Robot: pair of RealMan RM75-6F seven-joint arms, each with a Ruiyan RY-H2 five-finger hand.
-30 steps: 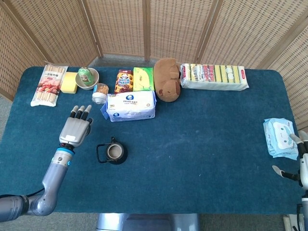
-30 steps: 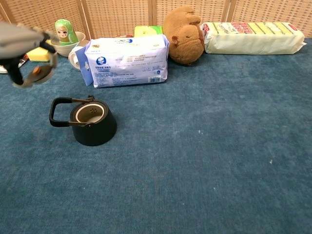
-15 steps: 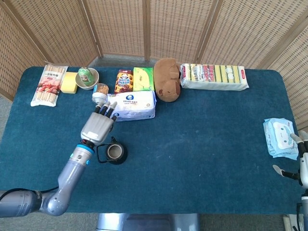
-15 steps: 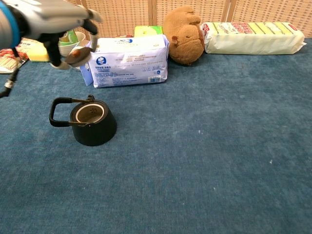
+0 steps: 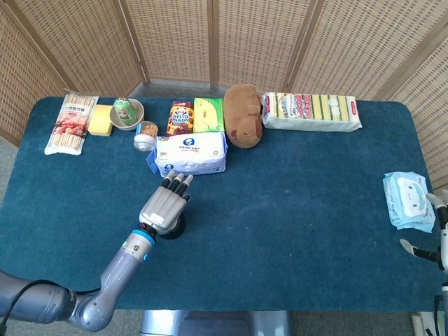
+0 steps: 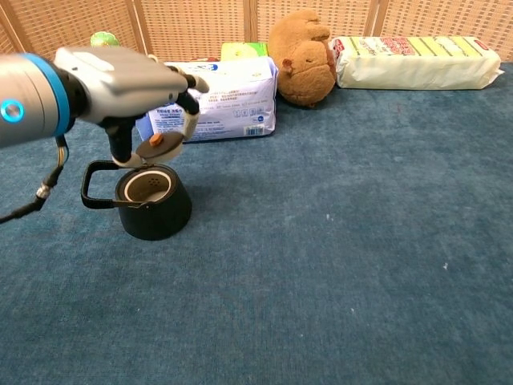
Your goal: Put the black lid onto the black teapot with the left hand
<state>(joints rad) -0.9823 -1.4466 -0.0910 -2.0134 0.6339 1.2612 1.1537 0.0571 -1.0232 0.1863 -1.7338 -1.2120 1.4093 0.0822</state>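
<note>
The black teapot stands open on the blue cloth, its handle pointing left. My left hand hovers just above it and pinches the black lid, which is tilted and shows its orange knob right over the pot's mouth. In the head view my left hand covers most of the teapot; the lid is hidden there. At the table's right edge my right hand holds nothing, with its fingers apart.
A white tissue pack lies just behind the teapot. Along the back stand a brown plush, a long sponge pack, snack boxes, a bowl with a green doll and a chopstick pack. A wet-wipe pack lies by my right hand.
My left hand has carried the lid from the left side of the table rightward, and now it is over the teapot's mouth. The right hand has barely moved.
</note>
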